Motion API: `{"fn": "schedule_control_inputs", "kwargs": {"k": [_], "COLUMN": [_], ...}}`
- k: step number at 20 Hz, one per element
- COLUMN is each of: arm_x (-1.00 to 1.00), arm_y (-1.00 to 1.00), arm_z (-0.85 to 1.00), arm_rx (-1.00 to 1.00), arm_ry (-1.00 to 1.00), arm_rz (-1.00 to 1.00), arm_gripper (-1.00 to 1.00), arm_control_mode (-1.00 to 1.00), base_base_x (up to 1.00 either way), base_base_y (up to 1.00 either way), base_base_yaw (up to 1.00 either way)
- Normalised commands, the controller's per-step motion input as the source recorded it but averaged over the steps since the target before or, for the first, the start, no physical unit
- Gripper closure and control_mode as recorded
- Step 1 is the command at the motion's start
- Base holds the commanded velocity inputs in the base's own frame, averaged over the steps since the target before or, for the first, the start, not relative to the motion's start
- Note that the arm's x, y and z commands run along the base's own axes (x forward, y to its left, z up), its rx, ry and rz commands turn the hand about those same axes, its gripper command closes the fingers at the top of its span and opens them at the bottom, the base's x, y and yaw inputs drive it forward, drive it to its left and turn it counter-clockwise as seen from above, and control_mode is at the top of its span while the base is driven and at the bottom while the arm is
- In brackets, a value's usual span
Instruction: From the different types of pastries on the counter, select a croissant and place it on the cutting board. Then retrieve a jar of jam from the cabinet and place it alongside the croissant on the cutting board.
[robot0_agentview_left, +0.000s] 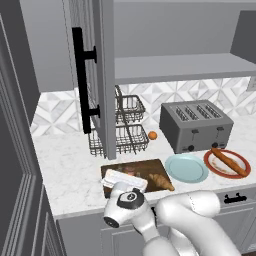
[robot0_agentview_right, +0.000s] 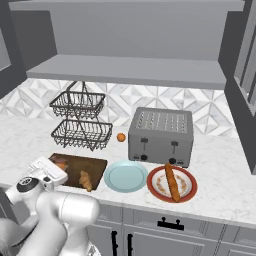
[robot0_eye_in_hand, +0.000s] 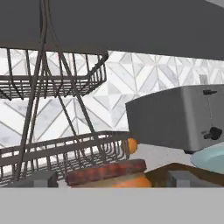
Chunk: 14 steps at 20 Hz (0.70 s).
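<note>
The dark brown cutting board lies at the counter's front edge. The golden-brown croissant rests on the board's right part, also seen as the croissant. The orange-red jar of jam with its darker lid stands on the board's left part, between my finger tips. A small gap shows on each side of the jar. My gripper is open around it, and the white hand covers most of the jar. The long brown stick pastry lies on a red plate.
The cabinet door with its black bar handle stands open above the board, beside the grey shelf. A wire basket rack, a small orange fruit, a toaster and a pale blue plate are nearby.
</note>
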Motion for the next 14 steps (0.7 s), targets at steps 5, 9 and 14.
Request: {"fn": "schedule_control_inputs", "kwargs": {"k": [5, 9, 14], "arm_x": [-0.13, -0.8, -0.53], "arm_y": [-0.22, -0.31, -0.17], "arm_z": [0.87, 0.51, 0.98], "arm_rx": [0.04, 0.0, 0.04], "arm_ry": [-0.23, -0.32, -0.37], "arm_rz": [0.07, 0.1, 0.02], "arm_gripper": [-1.0, -1.0, -1.0], "arm_control_mode": [-1.0, -1.0, -1.0], "base_base_x": [0.0, 0.0, 0.0], "base_base_y": [0.0, 0.0, 0.0], "base_base_yaw": [0.0, 0.0, 0.0]}}
